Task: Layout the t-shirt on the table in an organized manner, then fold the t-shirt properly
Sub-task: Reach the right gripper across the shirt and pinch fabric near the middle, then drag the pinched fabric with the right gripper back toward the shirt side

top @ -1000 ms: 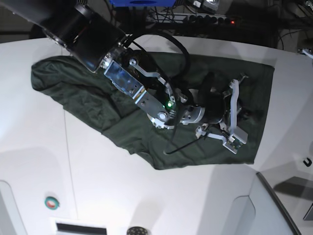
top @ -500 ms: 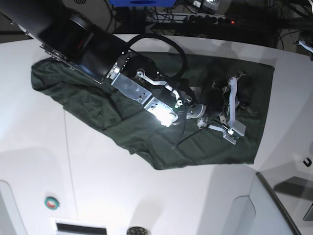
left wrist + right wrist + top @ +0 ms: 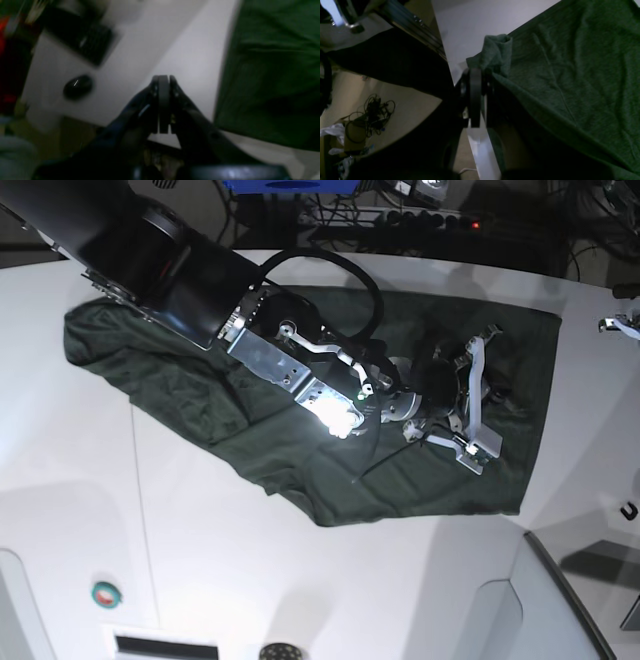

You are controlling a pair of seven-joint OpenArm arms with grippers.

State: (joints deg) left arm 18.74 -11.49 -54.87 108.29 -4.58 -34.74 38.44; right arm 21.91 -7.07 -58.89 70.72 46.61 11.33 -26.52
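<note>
The dark green t-shirt [image 3: 300, 440] lies spread and wrinkled across the white table [image 3: 250, 570]. My right arm reaches over its middle, with the right gripper [image 3: 492, 396] above the shirt's right half. In the right wrist view the right gripper [image 3: 475, 72] is shut, and a bunched fold of the t-shirt [image 3: 497, 50] is pinched at its tips while the rest drapes away to the right. The left gripper [image 3: 163, 78] is shut and empty over bare table [image 3: 195, 57], just left of the t-shirt's edge [image 3: 270, 75]. Only the left arm's tip [image 3: 620, 324] shows in the base view.
A dark oval object [image 3: 78, 86] and a dark flat block [image 3: 85, 42] lie blurred beyond the left gripper. A thin seam line [image 3: 142, 510] crosses the table. A round green-and-red button [image 3: 106, 593] sits near the front left. A power strip and cables [image 3: 410, 220] run behind the table.
The right arm swung lower across the shirt and its gripper shifted slightly toward the far side. The left arm's tip moved nearer along the right edge of the base view.
</note>
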